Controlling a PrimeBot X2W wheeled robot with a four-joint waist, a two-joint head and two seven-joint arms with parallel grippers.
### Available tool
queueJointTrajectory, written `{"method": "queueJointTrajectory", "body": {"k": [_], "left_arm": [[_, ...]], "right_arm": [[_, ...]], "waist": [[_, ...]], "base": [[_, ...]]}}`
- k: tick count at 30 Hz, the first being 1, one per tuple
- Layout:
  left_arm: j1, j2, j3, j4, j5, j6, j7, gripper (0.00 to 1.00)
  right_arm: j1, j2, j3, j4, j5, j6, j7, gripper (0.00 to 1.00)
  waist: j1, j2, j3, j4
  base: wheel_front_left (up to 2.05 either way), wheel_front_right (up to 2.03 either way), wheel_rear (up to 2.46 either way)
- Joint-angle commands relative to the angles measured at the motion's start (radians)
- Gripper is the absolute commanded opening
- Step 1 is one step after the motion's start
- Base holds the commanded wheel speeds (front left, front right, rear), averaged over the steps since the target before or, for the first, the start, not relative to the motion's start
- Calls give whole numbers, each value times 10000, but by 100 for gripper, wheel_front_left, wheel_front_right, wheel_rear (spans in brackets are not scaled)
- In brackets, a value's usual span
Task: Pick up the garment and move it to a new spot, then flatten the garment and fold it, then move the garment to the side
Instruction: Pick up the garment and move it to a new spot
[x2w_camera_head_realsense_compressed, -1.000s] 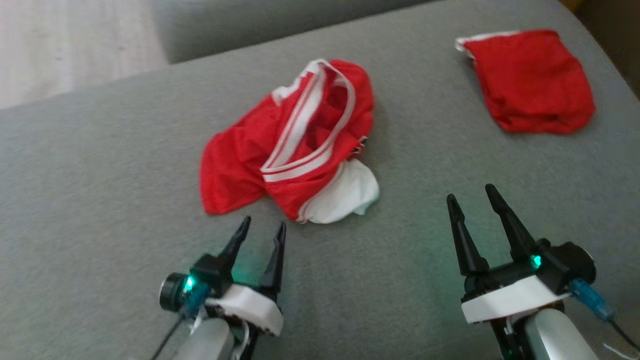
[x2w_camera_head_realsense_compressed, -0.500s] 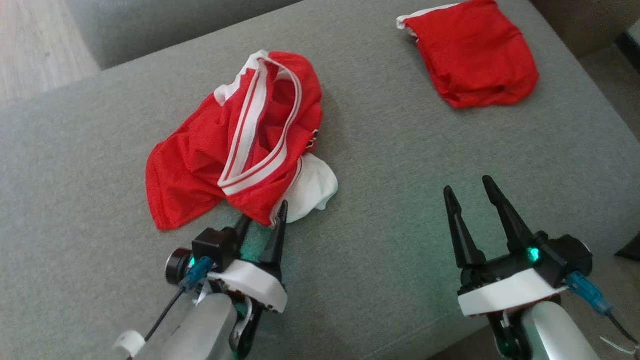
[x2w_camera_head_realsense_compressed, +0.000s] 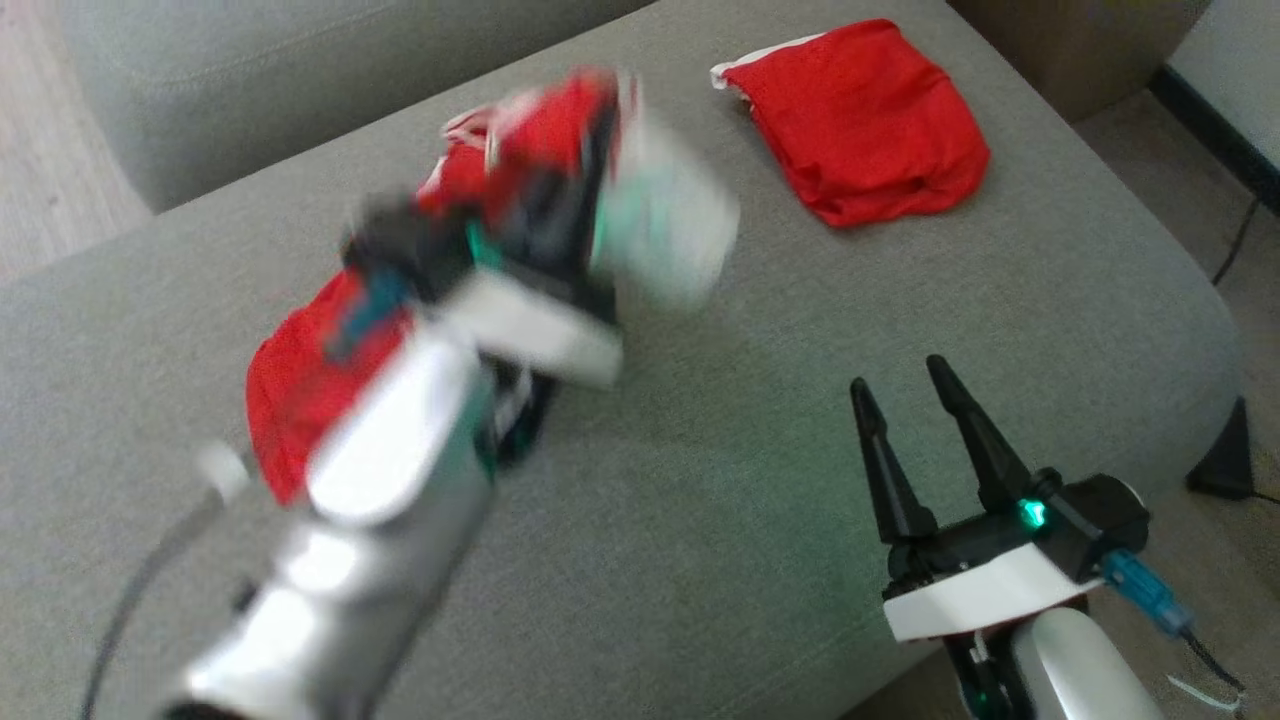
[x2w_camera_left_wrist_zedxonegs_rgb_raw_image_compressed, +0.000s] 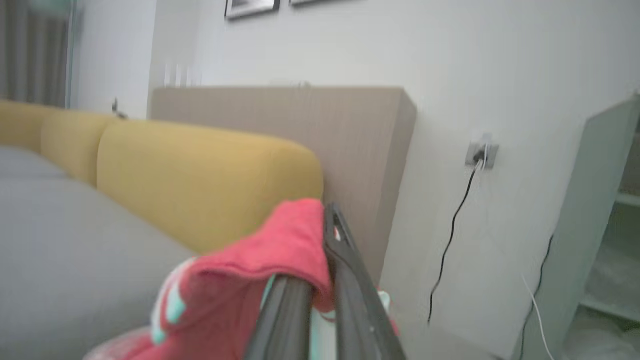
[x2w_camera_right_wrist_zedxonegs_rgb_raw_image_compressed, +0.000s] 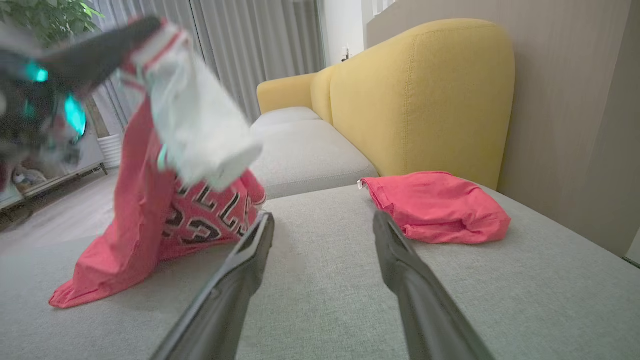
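The red jersey (x2w_camera_head_realsense_compressed: 300, 385), with white trim and a white patch, hangs partly lifted off the grey sofa seat (x2w_camera_head_realsense_compressed: 720, 460). Motion blurs my left gripper (x2w_camera_head_realsense_compressed: 590, 140), which is shut on the jersey's upper edge. In the left wrist view the red cloth (x2w_camera_left_wrist_zedxonegs_rgb_raw_image_compressed: 240, 280) drapes over the closed left gripper (x2w_camera_left_wrist_zedxonegs_rgb_raw_image_compressed: 322, 235). From the right wrist camera, the jersey (x2w_camera_right_wrist_zedxonegs_rgb_raw_image_compressed: 145, 225) trails down to the seat, its lower end resting there. My right gripper (x2w_camera_head_realsense_compressed: 897, 375) is open and empty, low over the seat to the right; the same gripper (x2w_camera_right_wrist_zedxonegs_rgb_raw_image_compressed: 324, 217) faces bare cushion.
A second red garment (x2w_camera_head_realsense_compressed: 860, 120), folded, lies at the seat's far right corner, in front of the yellow backrest (x2w_camera_right_wrist_zedxonegs_rgb_raw_image_compressed: 425, 95). The seat's right edge drops to the floor (x2w_camera_head_realsense_compressed: 1240, 300). A wall socket with a black cable (x2w_camera_left_wrist_zedxonegs_rgb_raw_image_compressed: 479, 155) is behind the sofa.
My left gripper went forward into the jersey, shut on it and rose fast, pulling the cloth up. The head camera has shifted right. The right gripper has stayed open.
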Motion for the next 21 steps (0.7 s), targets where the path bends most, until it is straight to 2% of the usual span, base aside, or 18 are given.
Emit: {"method": "queueJointTrajectory", "body": {"k": [1,3,5,12,16,21], "left_arm": [[-1341,17,555,-322,-163,-102,-73,0],[-1867,28,683,-271,-231,-119,-64,0],[-3372,143,1061,-92,-312,-147,-49,0],[-5018,354,1877,335,-663,82,202,0],[-4009,928,2311,688,-1092,348,651,0],[-802,1497,2486,708,-1689,419,828,0]], "right_arm": [[-180,88,268,-408,-21,67,-53,100],[-169,101,274,-434,-29,67,-53,100],[-113,113,235,-499,-71,67,-53,100],[39,76,70,-696,-201,67,-53,100],[157,79,-27,-746,-244,67,-53,100],[264,50,-231,-766,-277,67,-53,100]], "waist": [[0,0,-139,-97],[0,0,-202,-114],[0,0,-415,-90],[0,0,-769,425],[0,0,-838,889],[0,0,-647,1503]], "base": [[0,0,0],[0,0,0],[0,0,0],[0,0,0],[0,0,0],[0,0,0]]}}
